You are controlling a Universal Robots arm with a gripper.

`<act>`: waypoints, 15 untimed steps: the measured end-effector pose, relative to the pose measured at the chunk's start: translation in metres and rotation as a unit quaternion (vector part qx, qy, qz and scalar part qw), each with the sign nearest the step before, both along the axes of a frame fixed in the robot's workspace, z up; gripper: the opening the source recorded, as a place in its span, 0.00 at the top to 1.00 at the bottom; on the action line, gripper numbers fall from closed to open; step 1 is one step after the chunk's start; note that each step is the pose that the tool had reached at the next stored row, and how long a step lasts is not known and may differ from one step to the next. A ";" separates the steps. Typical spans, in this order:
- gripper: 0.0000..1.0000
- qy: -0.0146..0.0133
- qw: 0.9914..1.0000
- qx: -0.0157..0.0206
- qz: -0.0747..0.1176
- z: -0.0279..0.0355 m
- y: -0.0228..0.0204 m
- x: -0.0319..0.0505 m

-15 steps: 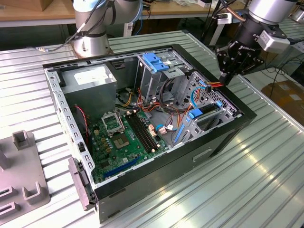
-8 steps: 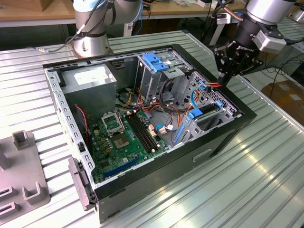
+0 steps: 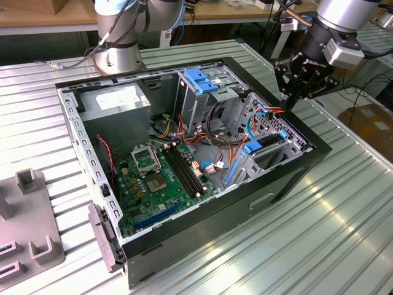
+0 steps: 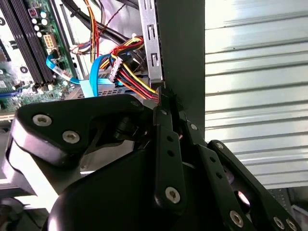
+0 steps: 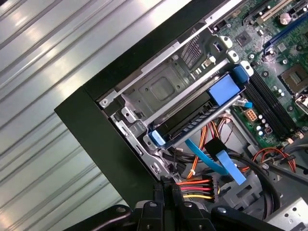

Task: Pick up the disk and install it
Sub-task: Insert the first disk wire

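Note:
The disk [image 5: 185, 118] sits in the lower metal bay at the front corner of the open computer case [image 3: 295, 172]. Its dark body lies between bright blue side rails; in the exterior view the disk [image 3: 268, 147] is near the case's right wall. My gripper [image 3: 287, 106] hangs just above that wall, a little behind the disk. In both wrist views its black fingers [image 4: 163, 120] are nearly closed, their tips on a bundle of red, yellow and black power wires [image 5: 195, 188]. The wires run in between the fingers.
A tall drive cage with a blue plastic latch [image 3: 199, 80] stands at the back of the case. The motherboard [image 3: 163, 178] and power supply [image 3: 116, 104] fill the rest. Blue ribbon cables [image 5: 221, 161] lie near the disk. A grey fixture [image 3: 27, 221] sits on the ribbed table [image 3: 344, 221].

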State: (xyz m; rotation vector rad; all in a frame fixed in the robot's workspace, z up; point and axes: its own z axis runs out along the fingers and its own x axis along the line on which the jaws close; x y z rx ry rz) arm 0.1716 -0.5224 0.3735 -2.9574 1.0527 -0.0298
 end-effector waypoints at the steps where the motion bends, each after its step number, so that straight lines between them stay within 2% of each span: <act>1: 0.82 0.000 1.000 0.000 -0.007 0.0000 0.0000 0.0000; 3: 0.82 0.000 1.000 0.000 -0.024 0.0000 0.0000 -0.0002; 8: 0.82 0.000 0.999 0.000 -0.037 0.0000 0.0000 -0.0030; 13: 0.82 0.000 0.998 0.000 -0.067 0.0000 0.0000 -0.0033; 15: 0.82 0.000 0.997 0.000 -0.079 -0.0001 0.0000 -0.0033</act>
